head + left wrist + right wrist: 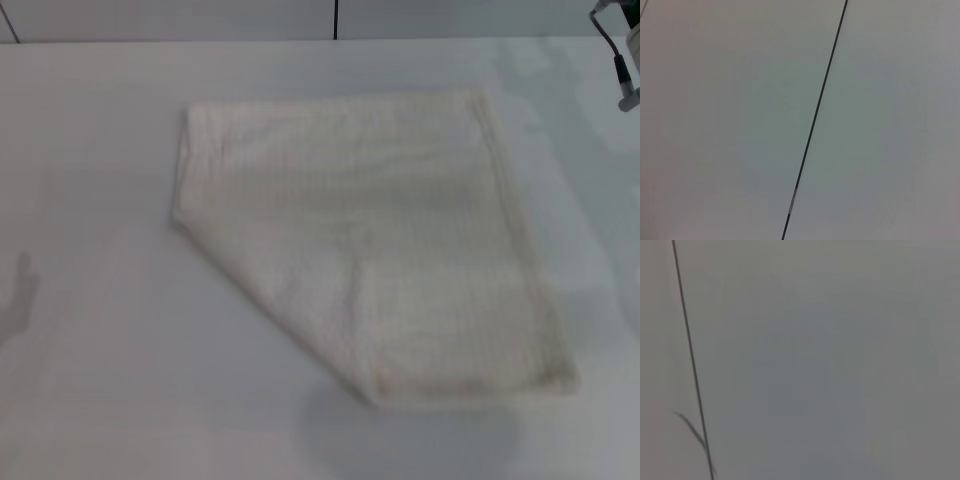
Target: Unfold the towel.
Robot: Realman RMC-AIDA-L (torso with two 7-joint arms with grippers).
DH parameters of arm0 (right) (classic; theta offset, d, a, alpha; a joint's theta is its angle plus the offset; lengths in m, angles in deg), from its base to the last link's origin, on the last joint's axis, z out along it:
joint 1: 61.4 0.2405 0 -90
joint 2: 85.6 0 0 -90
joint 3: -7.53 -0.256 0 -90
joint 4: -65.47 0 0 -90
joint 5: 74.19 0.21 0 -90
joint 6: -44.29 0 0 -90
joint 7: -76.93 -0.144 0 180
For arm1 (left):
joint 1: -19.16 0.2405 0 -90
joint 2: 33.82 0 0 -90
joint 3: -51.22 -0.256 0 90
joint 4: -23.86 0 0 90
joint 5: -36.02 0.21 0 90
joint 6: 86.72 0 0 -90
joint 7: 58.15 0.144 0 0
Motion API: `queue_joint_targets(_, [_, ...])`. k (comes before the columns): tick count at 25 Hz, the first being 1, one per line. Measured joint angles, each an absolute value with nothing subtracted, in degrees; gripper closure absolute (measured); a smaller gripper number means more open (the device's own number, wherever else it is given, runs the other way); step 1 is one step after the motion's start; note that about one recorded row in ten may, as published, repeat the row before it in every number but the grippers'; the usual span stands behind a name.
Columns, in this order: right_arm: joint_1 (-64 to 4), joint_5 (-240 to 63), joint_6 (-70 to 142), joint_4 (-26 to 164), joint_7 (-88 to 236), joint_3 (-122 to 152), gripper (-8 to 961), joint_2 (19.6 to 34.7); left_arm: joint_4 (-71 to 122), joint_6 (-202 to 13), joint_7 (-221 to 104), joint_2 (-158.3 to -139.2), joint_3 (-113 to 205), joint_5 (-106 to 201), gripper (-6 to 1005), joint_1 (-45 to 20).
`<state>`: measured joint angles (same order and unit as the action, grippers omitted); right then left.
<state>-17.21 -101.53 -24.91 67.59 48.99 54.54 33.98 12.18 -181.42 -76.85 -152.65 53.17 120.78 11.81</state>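
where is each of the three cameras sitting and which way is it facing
Head view: on the robot's head, looking forward and down at the folded cream waffle-textured towel on the white table; only a bit of the right arm shows at the upper right edge.
Left wrist view: on the left wrist, facing a plain pale surface crossed by a thin dark seam; no body parts.
Right wrist view: on the right wrist, facing a similar surface and dark seam; no body parts.
Shared: both wrist views miss the towel.

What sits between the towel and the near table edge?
Nothing: the head view shows only bare white table in front of the towel.
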Motion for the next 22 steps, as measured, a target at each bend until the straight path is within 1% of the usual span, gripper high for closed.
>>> queue_joint_targets(13, [-16.92, -104.82, -25.0, 67.84, 49.04, 54.56, 327, 34.11, 12.52, -182.34, -76.84, -152.52, 52.48, 121.39, 194, 11.31])
queue_joint_targets(22, [-17.13, -112.28, -24.93, 70.94, 45.55, 54.55, 327, 33.78, 15.02, -185.13, -78.35, -152.21, 51.42, 129.33, 198, 10.26])
